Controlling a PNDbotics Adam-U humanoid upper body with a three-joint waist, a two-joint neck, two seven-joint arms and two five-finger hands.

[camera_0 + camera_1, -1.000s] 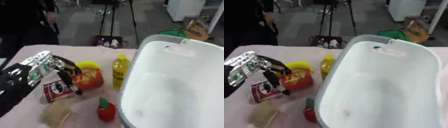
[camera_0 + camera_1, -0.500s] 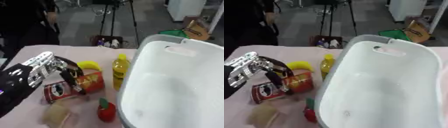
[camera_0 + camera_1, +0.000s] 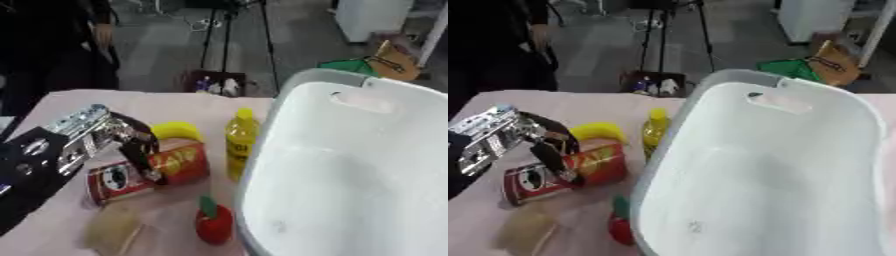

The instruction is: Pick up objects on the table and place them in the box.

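Observation:
A red crisp can (image 3: 149, 171) lies on its side on the pink table (image 3: 52, 220). My left hand (image 3: 92, 137) reaches in from the left, its dark fingers (image 3: 140, 152) curled over the can's middle. Behind the can lies a yellow banana (image 3: 175, 131). A yellow bottle (image 3: 240, 145) stands upright against the wall of the big white box (image 3: 350, 170). A red apple-like fruit with a green top (image 3: 213, 223) sits at the box's near left corner. A tan flat piece (image 3: 109, 230) lies in front of the can. My right hand shows in neither view.
The white box fills the right half of the table. Beyond the far edge are a tripod (image 3: 223, 35), a dark bag (image 3: 215, 83) on the floor and a person in black (image 3: 52, 50) at the upper left.
My left hand has closed its fingers further over the crisp can. The can has shifted a little; the other things lie as before.

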